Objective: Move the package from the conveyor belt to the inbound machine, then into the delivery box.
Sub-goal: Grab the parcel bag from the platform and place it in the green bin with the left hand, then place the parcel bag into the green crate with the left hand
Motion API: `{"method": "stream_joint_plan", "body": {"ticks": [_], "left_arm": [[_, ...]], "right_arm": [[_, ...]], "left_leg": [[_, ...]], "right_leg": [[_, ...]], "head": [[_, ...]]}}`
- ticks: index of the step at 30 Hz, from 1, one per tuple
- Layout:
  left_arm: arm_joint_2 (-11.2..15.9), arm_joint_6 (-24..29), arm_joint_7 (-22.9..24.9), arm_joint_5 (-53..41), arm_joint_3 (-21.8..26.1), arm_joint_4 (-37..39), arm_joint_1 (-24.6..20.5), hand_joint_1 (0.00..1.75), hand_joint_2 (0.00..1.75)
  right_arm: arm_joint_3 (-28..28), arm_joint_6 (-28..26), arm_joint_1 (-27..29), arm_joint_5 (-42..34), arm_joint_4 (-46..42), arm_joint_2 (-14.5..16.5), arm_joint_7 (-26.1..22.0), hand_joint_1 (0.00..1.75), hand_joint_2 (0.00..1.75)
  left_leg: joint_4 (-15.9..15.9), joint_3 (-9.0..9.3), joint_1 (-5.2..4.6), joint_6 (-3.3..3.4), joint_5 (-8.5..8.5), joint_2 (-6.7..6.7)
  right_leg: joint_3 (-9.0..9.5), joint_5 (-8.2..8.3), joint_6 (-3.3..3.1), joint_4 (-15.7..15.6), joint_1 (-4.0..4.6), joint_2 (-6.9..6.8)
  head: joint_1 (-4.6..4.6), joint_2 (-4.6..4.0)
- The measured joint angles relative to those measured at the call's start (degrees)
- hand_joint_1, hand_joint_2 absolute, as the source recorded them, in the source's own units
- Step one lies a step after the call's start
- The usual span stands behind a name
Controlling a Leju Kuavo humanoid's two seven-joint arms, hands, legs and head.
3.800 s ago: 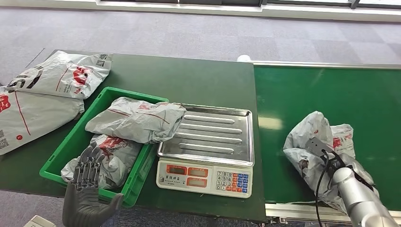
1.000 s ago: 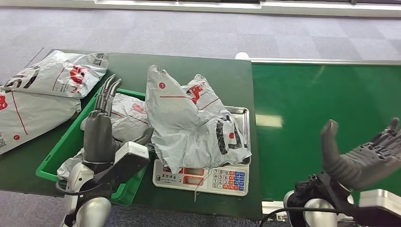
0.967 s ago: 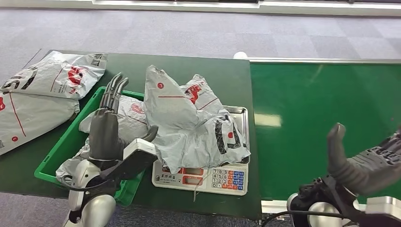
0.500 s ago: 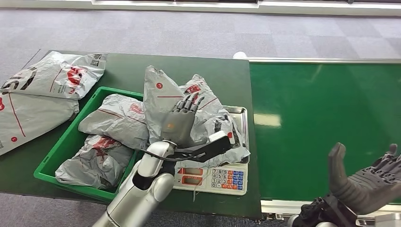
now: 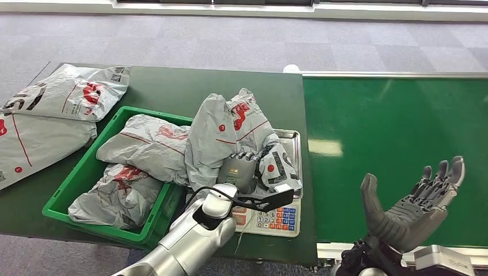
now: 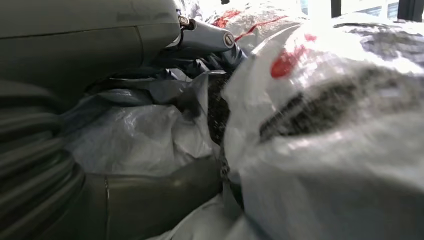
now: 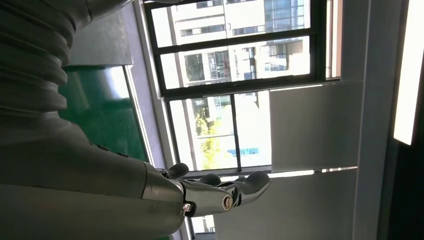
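- Package [image 5: 221,138]: grey mailer, crumpled, on the scale [image 5: 275,214], covering most of the steel pan; its left part hangs over toward the green box [image 5: 75,190].
- Left hand [image 5: 237,172]: on the near side of the package, fingers [image 5: 248,156] curled into the plastic, gripping a fold. In the left wrist view the bag [image 6: 325,125] is bunched right against the thumb [image 6: 150,200] and the darker fingers.
- Right hand [image 5: 411,207]: raised at the near edge of the conveyor belt [image 5: 397,126], palm up, fingers spread, holding nothing. In the right wrist view its fingers [image 7: 220,192] are extended against the window.
- Count: one package on the scale, two more grey bags in the green box [image 5: 147,146] [image 5: 118,192], two more flat on the surface at far left [image 5: 72,92] [image 5: 37,141]. Five bags total.
- One scale, keypad facing the robot, on the dark green surface [image 5: 167,86] between box and belt.
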Motion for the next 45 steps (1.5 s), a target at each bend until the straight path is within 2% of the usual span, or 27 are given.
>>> {"method": "stream_joint_plan", "body": {"ticks": [6, 9, 14, 20, 23, 26, 32, 35, 38, 40, 42, 45], "left_arm": [[0.04, 2.12, -2.27, 0.61, 2.83, 0.69, -0.75, 1.75, 1.75], [0.42, 4.89, -4.83, 2.66, 4.65, -1.68, 0.0, 1.75, 1.75], [2.85, 9.29, -9.3, 7.89, 8.27, -14.22, 3.31, 1.75, 1.75], [7.47, 18.17, -13.12, 8.37, 11.74, -35.87, 7.64, 1.75, 1.75], [9.37, 18.57, -13.27, 8.1, 13.24, -44.46, 9.11, 1.75, 1.75], [10.31, 18.56, -13.51, 7.77, 13.91, -48.96, 10.2, 1.75, 1.75], [11.27, 18.91, -13.74, 7.53, 14.43, -52.93, 11.27, 1.75, 1.75], [11.89, 23.33, -14.53, 6.95, 14.88, -54.89, 11.77, 1.75, 1.75], [13.44, 27.17, -14.44, 7.0, 17.8, -59.5, 12.03, 1.75, 1.75], [15.03, 24.86, -12.66, 7.55, 21.7, -62.33, 12.11, 1.75, 1.75], [16.9, 19.33, -9.53, 8.25, 26.68, -63.22, 12.33, 1.75, 1.75], [19.19, 10.44, -6.94, 9.83, 34.02, -59.68, 12.72, 1.73, 1.75]], "right_arm": [[0.0, 0.24, -0.19, -0.09, 1.11, 0.08, 0.17, 0.0, 1.75], [0.0, -0.38, 0.04, -0.6, 1.54, 0.08, -0.14, 0.0, 1.75], [0.0, -1.06, 1.34, 0.0, 1.73, 0.09, -0.49, 0.0, 1.75], [0.0, -1.46, 3.43, 0.57, 1.47, 0.32, -0.6, 0.0, 1.75], [0.0, -1.51, 4.02, 0.46, 1.3, 0.35, -0.62, 0.0, 1.75], [0.0, -1.51, 4.12, 0.45, 1.29, 0.48, -0.63, 0.0, 1.75], [0.0, -1.51, 4.15, 0.45, 1.29, 0.68, -0.66, 0.0, 1.75], [0.0, -1.52, 4.17, 0.46, 1.29, 0.79, -0.68, 0.0, 1.75], [0.0, -1.54, 4.38, 0.39, 1.29, 0.8, -0.68, 0.0, 1.75], [0.0, -1.54, 4.62, 0.22, 1.29, 0.79, -0.68, 0.0, 1.75], [0.0, -1.55, 4.88, 0.05, 1.29, 0.78, -0.62, 0.0, 1.75], [0.0, -1.55, 5.15, 0.18, 1.29, 0.77, 0.21, 0.0, 1.75]], "left_leg": [[-0.01, 0.05, 0.0, -0.02, 0.03, 0.04], [-0.01, 0.27, 0.01, -0.05, 0.13, 0.02], [-0.02, 0.08, 0.01, -0.08, 0.16, 0.02], [-0.04, -0.14, 0.02, -0.08, 0.15, 0.02], [-0.05, -0.15, 0.02, -0.08, 0.15, 0.01], [-0.04, -0.16, 0.02, -0.08, 0.15, 0.0], [-0.03, -0.15, 0.0, -0.07, 0.16, 0.01], [-0.03, -0.16, 0.01, -0.08, 0.15, 0.02], [-0.06, -0.14, 0.02, -0.08, 0.15, 0.06], [-0.12, -0.09, 0.03, -0.09, 0.15, 0.06], [-0.18, -0.04, 0.03, -0.12, 0.17, 0.07], [-0.21, 0.0, 0.04, -0.2, 0.22, 0.11]], "right_leg": [[0.09, 0.03, -0.03, 0.0, 0.01, 0.03], [0.01, 0.1, -0.05, 0.03, 0.02, 0.02], [-0.2, 0.11, -0.05, 0.07, 0.02, 0.03], [-0.44, 0.06, -0.08, 0.08, 0.04, 0.09], [-0.43, 0.03, -0.1, 0.08, 0.04, 0.07], [-0.43, 0.03, -0.09, 0.07, 0.02, 0.07], [-0.42, 0.06, -0.06, 0.07, -0.01, 0.07], [-0.44, 0.08, -0.06, 0.07, 0.01, 0.09], [-0.45, 0.06, -0.09, 0.08, 0.04, 0.13], [-0.42, 0.02, -0.14, 0.08, 0.05, 0.12], [-0.41, -0.02, -0.18, 0.08, 0.05, 0.11], [-0.44, -0.02, -0.2, 0.08, 0.05, 0.15]], "head": [[0.0, 0.0], [0.0, 0.0], [0.0, 0.0], [0.01, 0.0], [0.0, 0.0], [0.0, 0.0], [0.0, 0.0], [0.0, 0.0], [0.0, 0.0], [0.0, 0.0], [0.0, 0.0], [0.0, 0.0]]}}
